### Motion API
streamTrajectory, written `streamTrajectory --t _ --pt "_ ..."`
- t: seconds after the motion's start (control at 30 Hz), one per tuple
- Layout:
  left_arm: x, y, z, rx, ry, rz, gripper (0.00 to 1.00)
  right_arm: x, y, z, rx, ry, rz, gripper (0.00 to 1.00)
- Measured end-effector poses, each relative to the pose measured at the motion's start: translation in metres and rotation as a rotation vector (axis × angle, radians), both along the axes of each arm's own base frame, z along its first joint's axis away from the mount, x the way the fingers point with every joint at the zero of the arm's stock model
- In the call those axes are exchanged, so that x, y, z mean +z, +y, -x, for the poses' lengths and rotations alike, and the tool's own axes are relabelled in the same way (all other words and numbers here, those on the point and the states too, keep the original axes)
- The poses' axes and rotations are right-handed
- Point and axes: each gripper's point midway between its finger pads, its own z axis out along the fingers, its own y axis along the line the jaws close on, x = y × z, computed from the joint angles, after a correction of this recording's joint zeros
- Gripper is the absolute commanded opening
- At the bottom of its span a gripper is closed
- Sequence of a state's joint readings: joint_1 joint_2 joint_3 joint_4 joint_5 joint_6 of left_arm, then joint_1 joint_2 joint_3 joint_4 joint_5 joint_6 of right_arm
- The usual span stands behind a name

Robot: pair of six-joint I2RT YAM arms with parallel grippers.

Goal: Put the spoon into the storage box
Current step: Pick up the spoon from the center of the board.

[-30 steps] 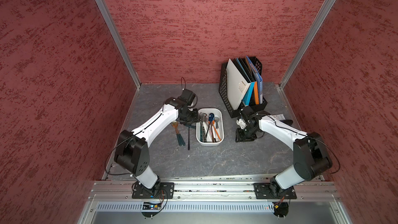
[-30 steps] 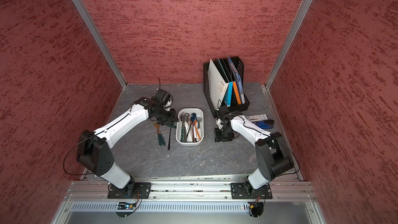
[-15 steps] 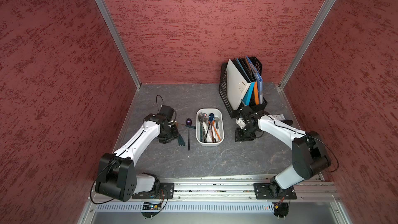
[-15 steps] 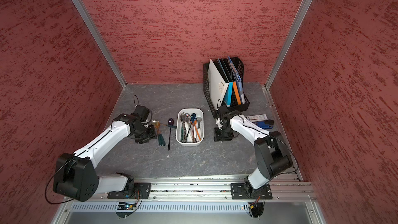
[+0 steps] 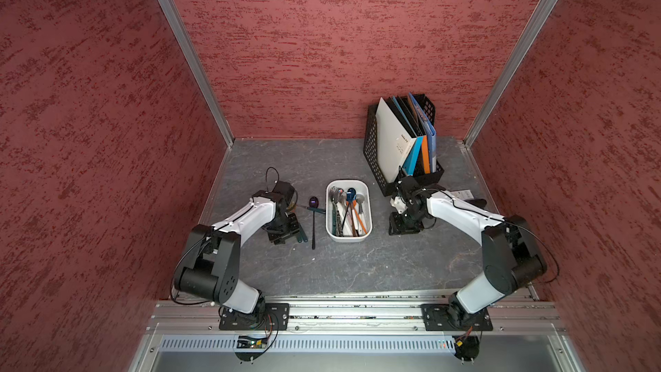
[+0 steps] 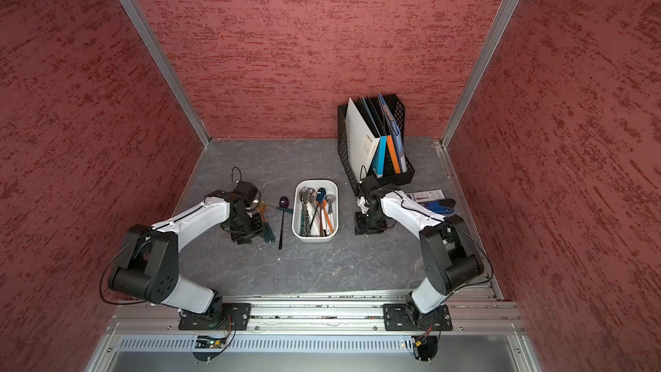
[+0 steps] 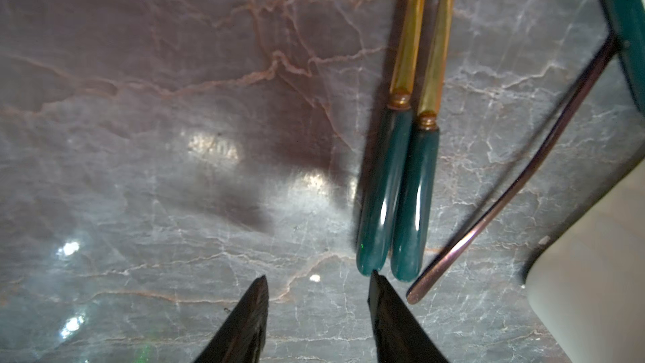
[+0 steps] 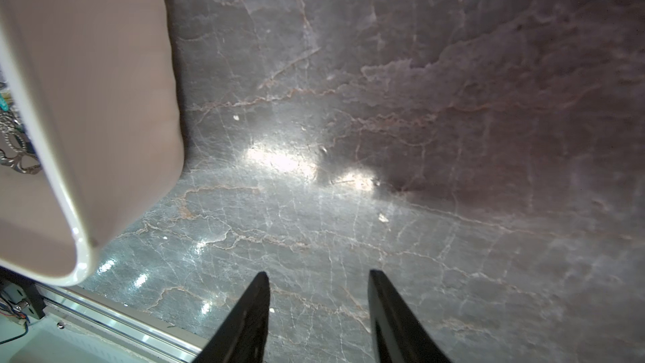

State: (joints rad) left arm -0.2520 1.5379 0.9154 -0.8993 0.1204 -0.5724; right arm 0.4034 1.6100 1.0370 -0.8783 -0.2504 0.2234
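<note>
Now | left pincer (image 7: 318,275) parted, empty | dark spoon (image 5: 313,230) beside storage box (image 5: 348,239)

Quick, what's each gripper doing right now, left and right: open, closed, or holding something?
Left gripper: open, holding nothing.
Right gripper: open, holding nothing.

Robot lab test cell, not a home or a kitchen. Red textured panels (image 5: 322,48) are closing in three sides, and aluminium posts (image 5: 186,51) are framing the corners. The left arm (image 5: 243,220) and right arm (image 5: 458,211) are sitting bolted to an aluminium rail (image 5: 357,311) at the front of a grey marbled counter (image 5: 339,270). A slotted cable duct (image 5: 322,344) is running below. A storage box (image 5: 348,240) of cutlery and a black file rack (image 5: 373,152) are sharing the counter.
</note>
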Motion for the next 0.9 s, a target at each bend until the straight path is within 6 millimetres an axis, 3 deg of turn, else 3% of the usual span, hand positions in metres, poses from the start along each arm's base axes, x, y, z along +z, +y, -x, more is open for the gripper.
streamTrajectory --t 0.3,0.9 --pt "0.015 -0.028 -0.04 -0.031 -0.068 0.012 0.49 -0.007 0.0 0.0 0.017 0.004 0.004 0.49" --pt "-0.012 -0.042 -0.043 -0.005 0.012 0.018 0.46 -0.014 -0.001 0.002 0.05 0.008 0.009 0.49"
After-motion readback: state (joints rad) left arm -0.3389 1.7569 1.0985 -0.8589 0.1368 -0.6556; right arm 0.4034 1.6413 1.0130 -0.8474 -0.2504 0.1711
